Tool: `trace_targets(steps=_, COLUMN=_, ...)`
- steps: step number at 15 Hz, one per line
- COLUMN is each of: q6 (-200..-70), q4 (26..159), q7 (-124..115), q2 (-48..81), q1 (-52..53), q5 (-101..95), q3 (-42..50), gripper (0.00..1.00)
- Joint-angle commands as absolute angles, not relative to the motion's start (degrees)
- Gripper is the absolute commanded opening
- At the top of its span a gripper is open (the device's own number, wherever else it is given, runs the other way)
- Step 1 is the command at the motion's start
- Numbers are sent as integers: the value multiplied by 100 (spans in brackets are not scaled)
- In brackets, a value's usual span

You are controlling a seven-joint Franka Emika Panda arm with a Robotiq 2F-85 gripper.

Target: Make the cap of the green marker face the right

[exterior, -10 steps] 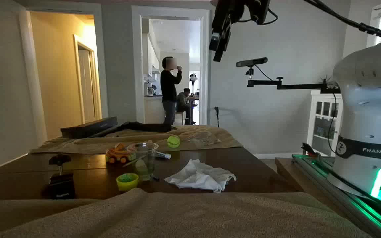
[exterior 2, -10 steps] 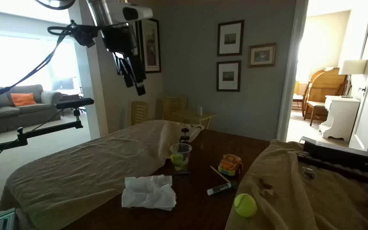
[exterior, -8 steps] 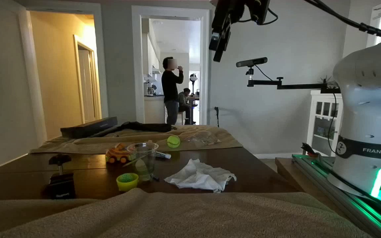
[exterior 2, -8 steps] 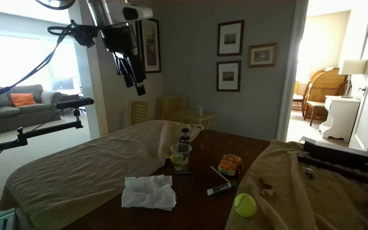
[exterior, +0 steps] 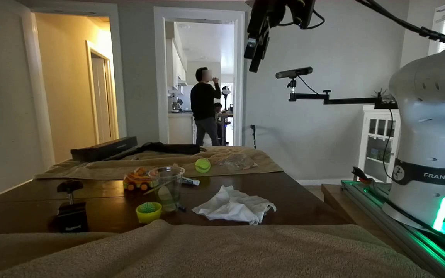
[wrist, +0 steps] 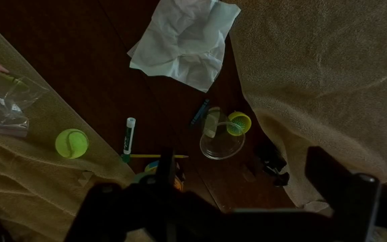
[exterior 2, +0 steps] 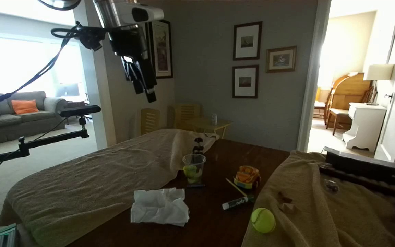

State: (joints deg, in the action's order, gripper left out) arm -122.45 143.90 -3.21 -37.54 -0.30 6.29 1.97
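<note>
Gripper (wrist: 241, 161) high above table (wrist: 79, 74), fingers (wrist: 324, 171) wide apart, nothing between them. Marker (wrist: 129, 138) flat on table, close to towel (wrist: 39, 168) under ball (wrist: 72, 143); white end (wrist: 131, 122) toward paper (wrist: 183, 43), green cap (wrist: 125, 158) at towel edge. End of pencil (wrist: 146, 156) at the cap, touching or only very near: hard to tell. Probably beginning of task, with approach as step in hand. First, settle the meaning of "right": in an exterior view, cap pointing to the right, but whose right to follow, not clear. Then travel across while high, clear of cup (exterior 2: 194, 168), and descend straight over the marker. Marker almost crosswise to finger gap, so perhaps only a small wrist turn necessary. Grip near the middle, better a little toward white end, away from pencil and toy truck (exterior 2: 247, 176). Lift before turning, to avoid dragging pencil or catching towel. Lower flat, release slowly, against rolling of the round marker.
</note>
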Motion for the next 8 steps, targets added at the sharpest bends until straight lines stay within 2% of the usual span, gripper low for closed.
trace_targets(steps=1, q6=-12452, q4=14315, q7=-249, q2=-3549, q1=-90, q5=602, q3=199, gripper=100)
trace_targets(steps=8, q6=-14103, q4=13585, q7=117, q2=-1703, q1=-118, q5=731, q3=603, gripper=100)
